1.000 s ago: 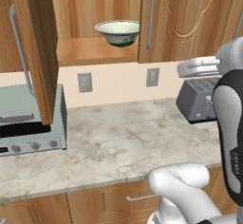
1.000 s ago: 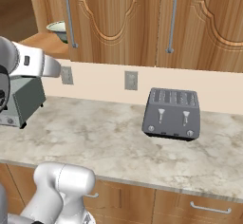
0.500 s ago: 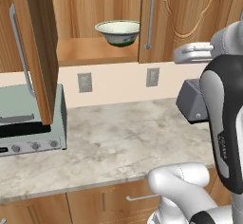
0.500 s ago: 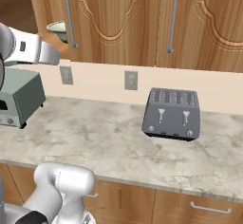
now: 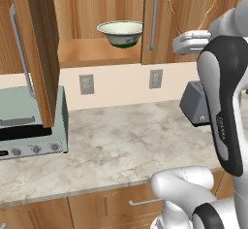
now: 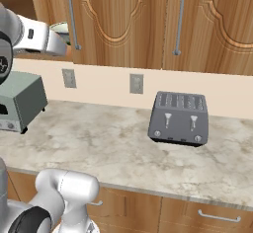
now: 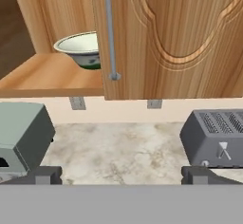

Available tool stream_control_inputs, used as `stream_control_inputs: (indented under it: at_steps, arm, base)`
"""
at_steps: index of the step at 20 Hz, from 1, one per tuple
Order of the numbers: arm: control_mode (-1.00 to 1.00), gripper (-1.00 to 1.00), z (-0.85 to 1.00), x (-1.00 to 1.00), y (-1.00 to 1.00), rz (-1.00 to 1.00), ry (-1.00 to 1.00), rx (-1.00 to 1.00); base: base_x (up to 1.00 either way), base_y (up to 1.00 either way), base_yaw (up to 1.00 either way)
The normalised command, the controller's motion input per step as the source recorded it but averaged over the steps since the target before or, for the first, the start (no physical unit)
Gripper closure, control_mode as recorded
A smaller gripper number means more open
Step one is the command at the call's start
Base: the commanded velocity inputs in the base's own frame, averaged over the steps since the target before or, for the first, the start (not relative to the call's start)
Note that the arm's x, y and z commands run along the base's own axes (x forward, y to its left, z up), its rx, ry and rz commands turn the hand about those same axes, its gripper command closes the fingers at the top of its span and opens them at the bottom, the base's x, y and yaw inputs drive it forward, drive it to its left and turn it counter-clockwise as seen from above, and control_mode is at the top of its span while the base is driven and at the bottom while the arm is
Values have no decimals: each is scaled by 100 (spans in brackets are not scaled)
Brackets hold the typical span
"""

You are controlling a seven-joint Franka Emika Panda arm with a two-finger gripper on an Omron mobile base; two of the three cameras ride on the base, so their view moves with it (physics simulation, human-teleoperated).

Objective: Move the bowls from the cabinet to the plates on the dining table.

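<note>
One cream-white ceramic bowl with green band on open shelf of mid-brown wood cabinet, left of closed door's silver bar handle. Gripper level with shelf, well apart from bowl, fingers spread wide, holding nothing. One dark grey toaster and one grey toaster oven on marble counter below cabinet.

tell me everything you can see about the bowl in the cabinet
The bowl is round and looks ceramic, cream-white with a green band low on its outer wall and a thin dark line at the rim. It narrows to a small foot and stands upright on the wooden shelf of the open cabinet, toward the shelf's right end. From the hand view the closed door and its silver handle cover its right part. Nothing else touches it, and nothing shows inside it.
</note>
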Motion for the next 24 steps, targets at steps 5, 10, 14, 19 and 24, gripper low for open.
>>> stream_control_inputs:
  at_steps: [5, 10, 14, 19, 24]
  arm:
    - [-100, -100, 0, 32, 0, 0, -6, 0]
    - [-100, -100, 0, 37, 0, 0, -10, 1]
    - [-100, -100, 0, 44, 1, 0, -6, 1]
    - [-100, -100, 3, 29, 5, 0, -2, 3]
    - [-100, -100, 3, 16, 6, 0, 0, 5]
  base:
    - [0, 0, 0]
    - [0, 0, 0]
    - [0, 0, 0]
    - [0, 0, 0]
    - [0, 0, 0]
